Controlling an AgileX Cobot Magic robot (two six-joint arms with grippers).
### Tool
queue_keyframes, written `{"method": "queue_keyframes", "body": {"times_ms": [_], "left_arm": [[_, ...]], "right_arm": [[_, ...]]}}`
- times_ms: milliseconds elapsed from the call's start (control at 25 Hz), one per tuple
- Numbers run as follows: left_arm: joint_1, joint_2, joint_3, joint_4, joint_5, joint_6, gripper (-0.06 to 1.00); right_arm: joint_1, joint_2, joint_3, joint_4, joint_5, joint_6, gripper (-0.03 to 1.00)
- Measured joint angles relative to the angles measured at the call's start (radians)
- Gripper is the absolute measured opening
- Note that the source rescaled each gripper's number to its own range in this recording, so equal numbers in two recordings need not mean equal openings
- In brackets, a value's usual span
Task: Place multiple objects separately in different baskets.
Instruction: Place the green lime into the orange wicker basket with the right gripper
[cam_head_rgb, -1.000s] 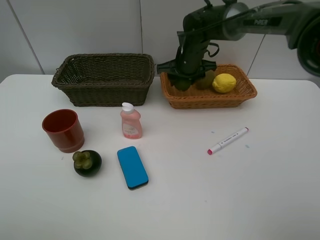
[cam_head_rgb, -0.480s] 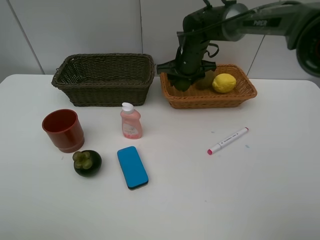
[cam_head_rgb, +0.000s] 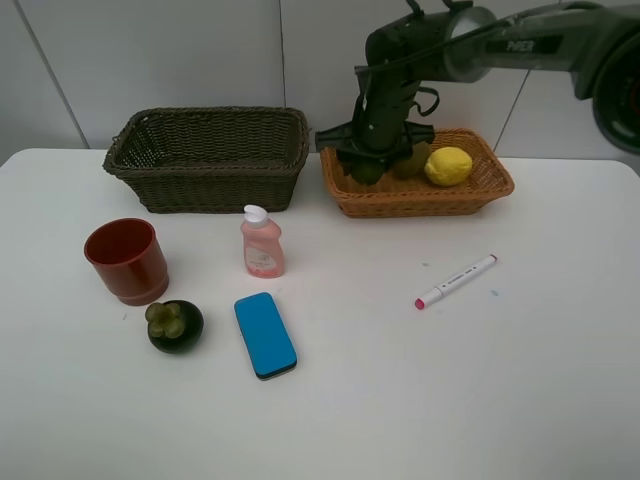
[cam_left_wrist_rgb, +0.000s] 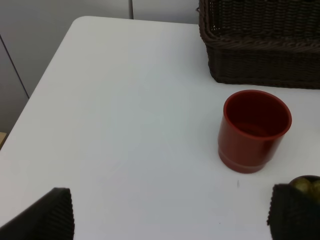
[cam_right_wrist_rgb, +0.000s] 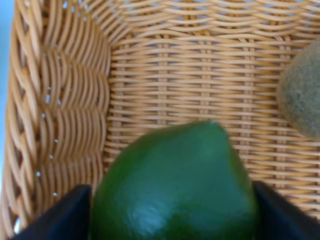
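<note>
**Gripping a lime inside the orange basket**

The right gripper (cam_right_wrist_rgb: 172, 217) is clamped on the green lime (cam_right_wrist_rgb: 175, 170), with one dark finger (cam_right_wrist_rgb: 62, 215) against each flank of the fruit. It holds the lime within the light orange wicker basket (cam_head_rgb: 420, 205), at the end nearest the dark olive-brown wicker basket (cam_head_rgb: 205, 165). Whether the lime touches the woven floor below it cannot be told. Just beside the gripper, further along the same basket, lies the brown kiwi (cam_right_wrist_rgb: 302, 97), and past the kiwi rests the yellow lemon (cam_head_rgb: 449, 166).

Everything else sits on the white table (cam_head_rgb: 400, 400), well apart from this gripper. The white marker (cam_head_rgb: 455, 282) lies out in front of the orange basket. The pink bottle with its white cap (cam_head_rgb: 262, 245) stands upright in front of the dark basket. The blue flat block (cam_head_rgb: 265, 334) lies beyond the bottle, still further from the gripper.

The left gripper (cam_left_wrist_rgb: 175, 212) shows only in its own wrist view. Its fingers are spread wide with nothing between them, above bare tabletop. Ahead of it the red plastic cup (cam_left_wrist_rgb: 255, 130) stands upright and mouth up, and the dark basket sits past the cup. The dark mangosteen (cam_left_wrist_rgb: 306, 184) lies next to one fingertip (cam_left_wrist_rgb: 295, 215), which partly hides it.
</note>
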Motion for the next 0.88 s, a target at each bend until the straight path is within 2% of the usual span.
{"method": "queue_keyframes", "body": {"times_ms": [80,200,520,760,880], "left_arm": [[0.0,0.0,0.0,0.0,0.0,0.0,1.0],[0.0,0.0,0.0,0.0,0.0,0.0,1.0],[0.0,0.0,0.0,0.0,0.0,0.0,1.0],[0.0,0.0,0.0,0.0,0.0,0.0,1.0],[0.0,0.0,0.0,0.0,0.0,0.0,1.0]], "right_arm": [[0.0,0.0,0.0,-0.011,0.006,0.0,0.88],[0.0,0.0,0.0,-0.013,0.014,0.0,0.97],[0.0,0.0,0.0,-0.015,0.05,-0.035,1.0],[0.0,-0.035,0.0,-0.014,0.177,-0.237,1.0],[0.0,-0.083,0.0,-0.013,0.279,-0.37,1.0]]}}
